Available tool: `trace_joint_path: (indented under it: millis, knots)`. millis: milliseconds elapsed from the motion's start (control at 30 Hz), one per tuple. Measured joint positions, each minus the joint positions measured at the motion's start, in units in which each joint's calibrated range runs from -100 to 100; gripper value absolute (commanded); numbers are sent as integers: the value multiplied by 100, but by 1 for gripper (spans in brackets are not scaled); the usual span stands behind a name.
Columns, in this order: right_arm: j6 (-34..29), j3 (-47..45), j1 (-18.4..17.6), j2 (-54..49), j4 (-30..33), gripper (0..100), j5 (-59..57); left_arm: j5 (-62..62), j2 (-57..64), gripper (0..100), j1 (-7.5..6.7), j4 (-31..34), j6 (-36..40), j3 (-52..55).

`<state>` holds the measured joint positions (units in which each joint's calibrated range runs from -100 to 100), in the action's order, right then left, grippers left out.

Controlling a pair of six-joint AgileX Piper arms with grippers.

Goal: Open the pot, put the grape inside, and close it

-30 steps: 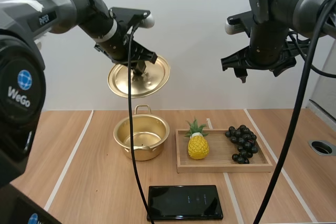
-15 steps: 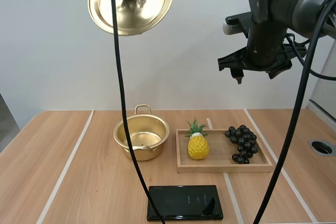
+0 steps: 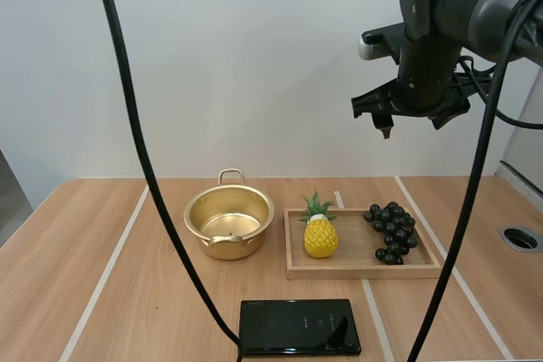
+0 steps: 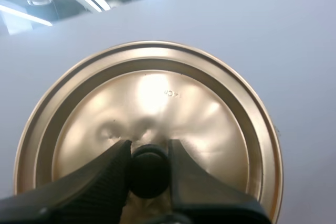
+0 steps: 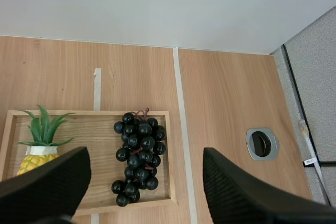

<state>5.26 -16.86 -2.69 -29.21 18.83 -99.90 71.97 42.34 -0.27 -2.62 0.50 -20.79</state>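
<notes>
The left end effector (image 4: 149,150) is clamped on the small black knob (image 4: 149,174) of the round gold metal lid (image 4: 157,93), with a ribbed finger (image 4: 105,174) pressed to the knob on either side. Down on the pale wooden worktop (image 3: 127,294) the gold metal pot (image 3: 222,247) stands open, its loop handle toward the back. Just beside it, to the right, lies the shallow wooden tray (image 3: 365,270). The bunch of dark grapes (image 3: 392,232) lies at the tray's right end, and a yellow toy pineapple (image 3: 320,236) lies at its left end. The right end effector (image 5: 146,158) hangs high over the tray with its fingers spread wide, gripping nothing. The grapes are directly below the gap. A glossy black flat slab (image 3: 299,326) lies near the front edge.
</notes>
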Motion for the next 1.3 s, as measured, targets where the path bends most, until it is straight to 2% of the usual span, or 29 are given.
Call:
trace_joint_path:
  millis: [233, 433, 667, 867, 1067, 1300]
  knots:
    - [8, -678, 0, 314, 0, 100, 184, -88, 16, 0, 0, 37, 28, -1276]
    - [-98, -1479, 0, 505, 41, 100, 880, 247, 62, 0, 0, 51, 28, -2172]
    - [-327, -1866, 0, 833, 303, 100, 1542, 339, 79, 0, 0, 74, 28, -2996]
    - [-414, -1883, 0, 1021, 417, 100, 2041, 515, 89, 0, 0, 74, 28, -3388]
    - [-761, -1883, 19, 1228, 693, 100, 2484, 668, 89, 0, 0, 74, 51, -3536]
    - [-961, -1883, 400, 1580, 642, 100, 3315, 686, 93, 0, 0, 74, 66, -3548]
